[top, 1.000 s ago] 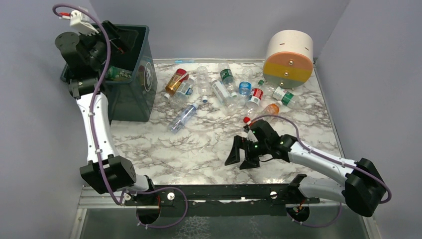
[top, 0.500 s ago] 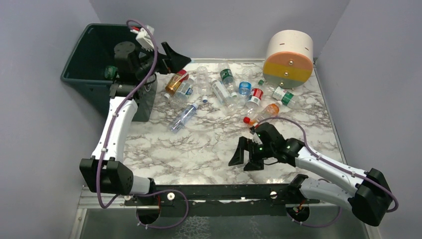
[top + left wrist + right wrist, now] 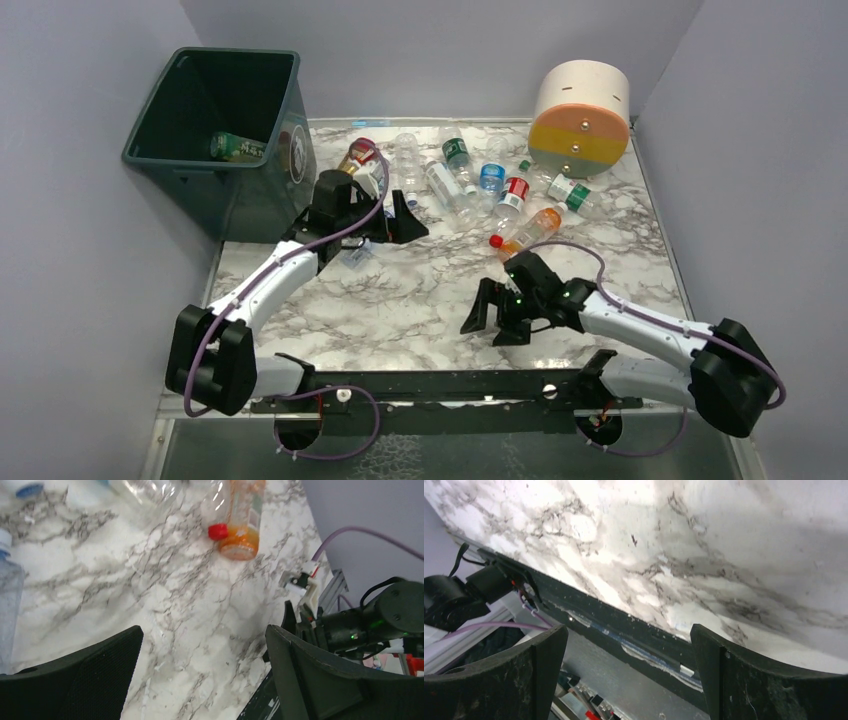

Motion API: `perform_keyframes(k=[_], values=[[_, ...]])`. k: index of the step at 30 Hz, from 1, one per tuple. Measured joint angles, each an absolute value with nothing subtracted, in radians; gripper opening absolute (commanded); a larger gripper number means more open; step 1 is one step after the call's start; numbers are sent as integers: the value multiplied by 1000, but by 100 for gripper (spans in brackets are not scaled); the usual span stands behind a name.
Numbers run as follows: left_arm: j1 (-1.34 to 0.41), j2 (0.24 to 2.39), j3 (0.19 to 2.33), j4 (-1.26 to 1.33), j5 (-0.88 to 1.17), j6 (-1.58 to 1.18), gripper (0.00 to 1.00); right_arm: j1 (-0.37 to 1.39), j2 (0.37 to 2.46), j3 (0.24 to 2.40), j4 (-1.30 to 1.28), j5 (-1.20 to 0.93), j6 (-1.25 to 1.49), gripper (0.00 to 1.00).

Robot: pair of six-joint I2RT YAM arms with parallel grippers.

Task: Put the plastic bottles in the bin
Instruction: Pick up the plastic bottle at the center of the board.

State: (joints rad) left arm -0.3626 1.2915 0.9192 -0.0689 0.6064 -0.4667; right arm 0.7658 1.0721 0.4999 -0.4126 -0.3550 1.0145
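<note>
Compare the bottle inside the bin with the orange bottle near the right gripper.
The bottle in the bin wears a green label; the orange bottle has a whitish cap. The bottle in the bin lies inside the bin, already delivered; the orange bottle lies out on the table, near the right gripper. Both lie on their sides.

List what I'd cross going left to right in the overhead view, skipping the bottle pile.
green bin → left pincer → right pincer → big cream, orange and yellow cylinder
</note>
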Motion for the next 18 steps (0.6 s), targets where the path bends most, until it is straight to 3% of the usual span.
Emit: perform_keyframes(k=[5, 18], values=[[-383, 1292, 804, -49, 581, -467, 99, 766, 1194, 537, -337, -327, 983, 97], [-413, 1354, 799, 3, 575, -465, 99, 766, 1418, 644, -179, -327, 932, 97]])
